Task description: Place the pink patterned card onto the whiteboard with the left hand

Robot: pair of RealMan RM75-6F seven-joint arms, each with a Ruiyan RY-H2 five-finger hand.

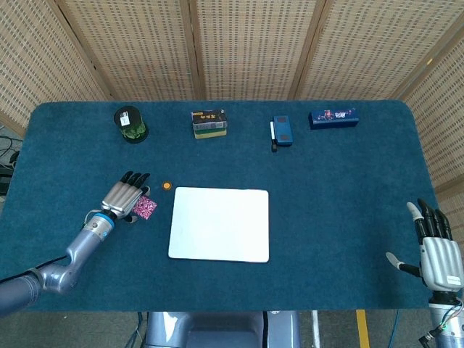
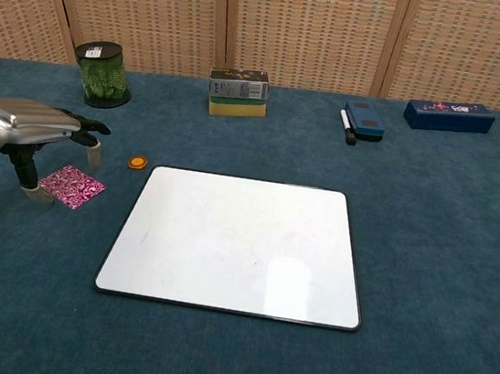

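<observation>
Blue felt covers the table, and I see the pink patterned card lying flat near its left edge, beside the whiteboard. Over it I have the left hand hovering, fingers spread and empty (thumb tip just beside the card); the right hand sits open at the near right corner.

Bare blue carpet lies between the pink patterned card and the whiteboard. Only a small orange disc sits nearby, just beyond that gap.
</observation>
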